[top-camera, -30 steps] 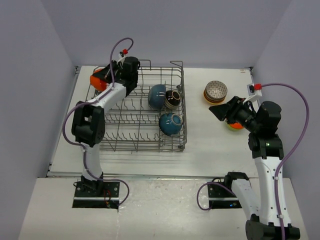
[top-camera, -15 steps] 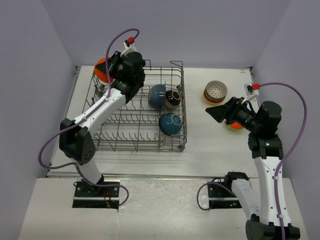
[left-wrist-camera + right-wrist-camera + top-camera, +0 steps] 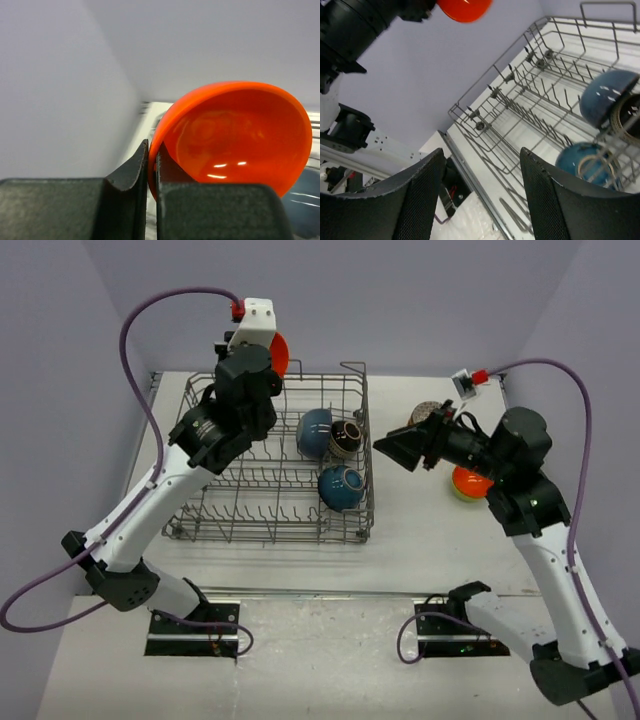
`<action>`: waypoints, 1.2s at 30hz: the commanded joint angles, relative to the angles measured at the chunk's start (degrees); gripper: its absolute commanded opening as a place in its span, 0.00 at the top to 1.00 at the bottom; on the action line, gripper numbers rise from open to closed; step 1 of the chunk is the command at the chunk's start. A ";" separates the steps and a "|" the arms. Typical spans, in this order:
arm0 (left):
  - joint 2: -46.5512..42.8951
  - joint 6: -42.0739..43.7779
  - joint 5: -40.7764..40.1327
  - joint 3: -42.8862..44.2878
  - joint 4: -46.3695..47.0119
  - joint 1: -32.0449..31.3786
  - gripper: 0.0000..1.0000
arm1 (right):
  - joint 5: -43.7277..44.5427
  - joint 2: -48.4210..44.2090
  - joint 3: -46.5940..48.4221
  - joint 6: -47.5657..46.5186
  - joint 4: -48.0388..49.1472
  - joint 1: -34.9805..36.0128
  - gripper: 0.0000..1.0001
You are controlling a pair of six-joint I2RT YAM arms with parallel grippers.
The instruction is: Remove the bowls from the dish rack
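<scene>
While L tool (image 3: pixel 152 150) pinches the orange bowl (image 3: pixel 235 137) by its rim, high above dish rack (image 3: pixel 250 495) far edge, R tool (image 3: pixel 481 152) hangs spread, empty. Two blue bowls (image 3: pixel 313 432) + dark bowl (image 3: pixel 347 438) sit in rack, left of R tool.

I read the rack (image 3: pixel 270 480) as grey metal wire with a dull sheen. Orange bowl (image 3: pixel 235 140) by the rack's far edge: smooth, high gloss, sharp highlights. Blue bowls (image 3: pixel 341 487) inside the rack: glossy glaze. Right fingers (image 3: pixel 420 200): matt black, finely dimpled. Left fingers (image 3: pixel 125 200): matt black, smooth. Table (image 3: pixel 420 530) beside the rack: white, matt.
</scene>
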 commanded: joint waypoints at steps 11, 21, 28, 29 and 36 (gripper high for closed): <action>-1.80 -31.00 40.91 -3.48 -19.51 1.38 1.00 | 48.74 27.59 29.30 -10.00 -10.67 26.05 0.35; -4.00 -32.32 45.24 -7.70 -18.19 1.38 1.00 | 63.88 34.29 32.84 -11.85 -15.17 29.93 0.67; -5.15 -32.67 44.97 -9.11 -16.70 1.73 1.00 | 62.75 34.73 32.32 -11.59 -14.82 30.01 0.81; -5.24 -32.67 45.06 -9.20 -16.52 1.90 1.00 | 61.96 34.82 31.79 -11.59 -14.38 30.01 0.80; -5.24 -32.93 45.41 -8.76 -15.82 2.96 1.00 | 60.64 35.00 30.47 -11.41 -14.38 30.01 0.78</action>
